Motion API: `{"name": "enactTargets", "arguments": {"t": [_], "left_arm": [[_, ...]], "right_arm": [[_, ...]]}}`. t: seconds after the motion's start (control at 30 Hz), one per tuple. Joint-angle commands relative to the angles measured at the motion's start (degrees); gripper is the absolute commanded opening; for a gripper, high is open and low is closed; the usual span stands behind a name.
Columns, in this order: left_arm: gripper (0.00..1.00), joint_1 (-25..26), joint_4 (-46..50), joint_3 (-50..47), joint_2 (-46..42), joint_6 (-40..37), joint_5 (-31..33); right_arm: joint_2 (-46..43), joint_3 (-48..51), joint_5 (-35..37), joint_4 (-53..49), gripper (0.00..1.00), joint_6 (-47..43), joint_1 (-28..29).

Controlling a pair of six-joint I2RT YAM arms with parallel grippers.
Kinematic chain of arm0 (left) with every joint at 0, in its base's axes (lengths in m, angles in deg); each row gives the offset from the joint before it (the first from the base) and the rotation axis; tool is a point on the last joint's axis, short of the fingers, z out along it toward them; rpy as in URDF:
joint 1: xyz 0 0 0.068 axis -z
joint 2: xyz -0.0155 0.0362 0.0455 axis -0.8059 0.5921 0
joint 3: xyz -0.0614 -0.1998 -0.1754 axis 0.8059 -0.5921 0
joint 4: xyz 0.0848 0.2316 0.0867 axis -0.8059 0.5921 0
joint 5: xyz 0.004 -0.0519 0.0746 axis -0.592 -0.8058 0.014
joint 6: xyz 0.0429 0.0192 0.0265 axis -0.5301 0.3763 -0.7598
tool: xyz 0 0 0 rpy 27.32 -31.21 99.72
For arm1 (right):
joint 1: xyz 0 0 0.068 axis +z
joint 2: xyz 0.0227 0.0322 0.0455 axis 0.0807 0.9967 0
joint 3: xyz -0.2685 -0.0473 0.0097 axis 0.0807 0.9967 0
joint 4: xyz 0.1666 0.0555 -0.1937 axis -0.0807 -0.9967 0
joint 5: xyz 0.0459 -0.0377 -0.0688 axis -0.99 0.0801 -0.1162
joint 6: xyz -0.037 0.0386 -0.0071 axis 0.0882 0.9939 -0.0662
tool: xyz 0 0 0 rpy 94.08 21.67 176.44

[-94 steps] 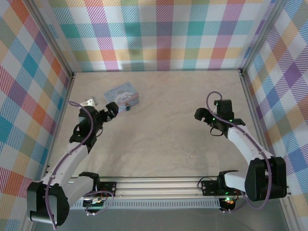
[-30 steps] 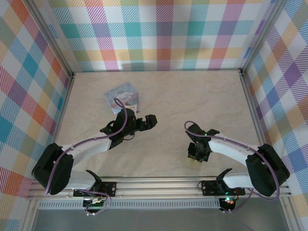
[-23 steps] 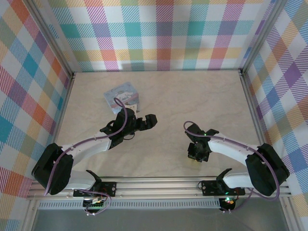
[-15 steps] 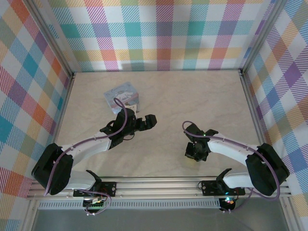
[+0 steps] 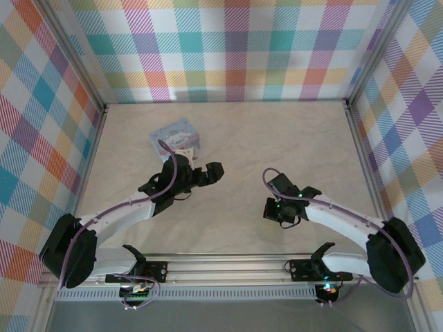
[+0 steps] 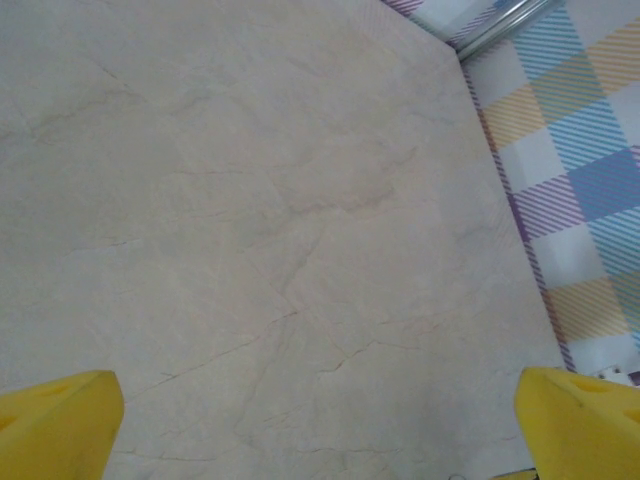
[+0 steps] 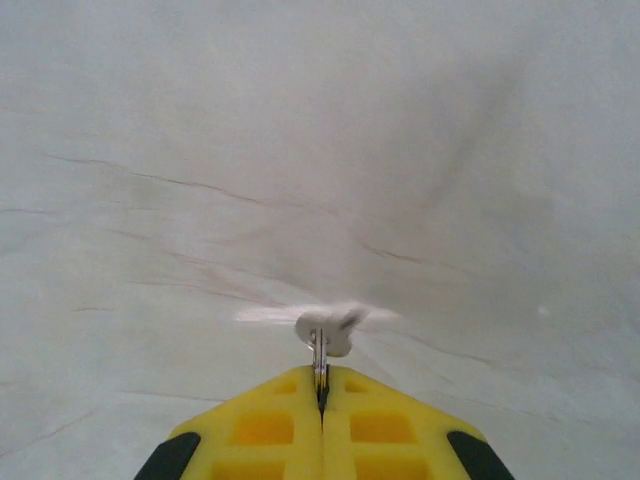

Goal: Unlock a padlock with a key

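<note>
Your key is a small silvery piece, blurred, sticking out from the tips of your right hand. That hand's yellow fingers are pressed together on it, pinching the key by its thin edge. Bare marbled desk lies beyond the key, and you cannot tell whether the key touches it.

From above, your right hand sits right of centre, towards the near edge of the desk.

You cannot tell where the padlock lies. The left arm crosses the ground just on the near side of the tin, and nothing there reads clearly as a lock. That pale blue printed tin stands in the far-left part of the desk.

Your left hand is close by the tin's near-right corner, well apart from the right hand. Its fingers are spread wide, one yellow tip at each lower corner of its wrist view, with nothing between them.
</note>
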Motion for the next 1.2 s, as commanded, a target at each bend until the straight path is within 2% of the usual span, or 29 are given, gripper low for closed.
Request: {"name": "enactTargets", "arguments": {"t": [0.0, 0.17, 0.3, 0.47, 0.67, 0.8, 0.97, 1.17], "left_arm": [[1.0, -0.9, -4.8, 0.5, -1.4, 2.7, -4.7], [0.98, -0.9, -10.8, 1.7, 0.0, 6.1, -10.7], [0.97, -0.9, -13.2, 3.7, 2.3, 12.9, -13.7], [0.92, -1.9, -16.4, 5.9, 7.3, 30.1, -17.8], [0.88, -2.4, -31.2, 2.6, 12.2, 49.1, -19.9], [0.87, -2.3, -38.3, 0.9, 14.5, 57.5, -19.2], [0.86, -1.7, -45.0, -0.8, 17.3, 63.8, -18.7], [0.82, -1.3, -49.0, -1.8, 19.3, 66.9, -17.8]], "right_arm": [[-5.1, -1.2, -2.9, 11.8, 0.0, -7.4, 0.5], [-8.1, -2.7, -6.8, 23.0, 0.0, -12.8, 0.5], [-6.8, -6.5, -10.7, 26.2, 0.0, -16.9, 0.4], [-5.0, -9.4, -12.5, 30.3, 0.0, -21.6, 0.5], [-0.5, -11.6, -15.5, 36.1, 0.0, -23.3, 0.5], [2.8, -12.5, -16.3, 39.0, 0.0, -23.3, 0.5], [6.2, -13.8, -17.3, 41.5, 0.0, -23.4, 0.7], [9.5, -15.3, -17.7, 42.0, 0.0, -23.5, 0.8]]}}
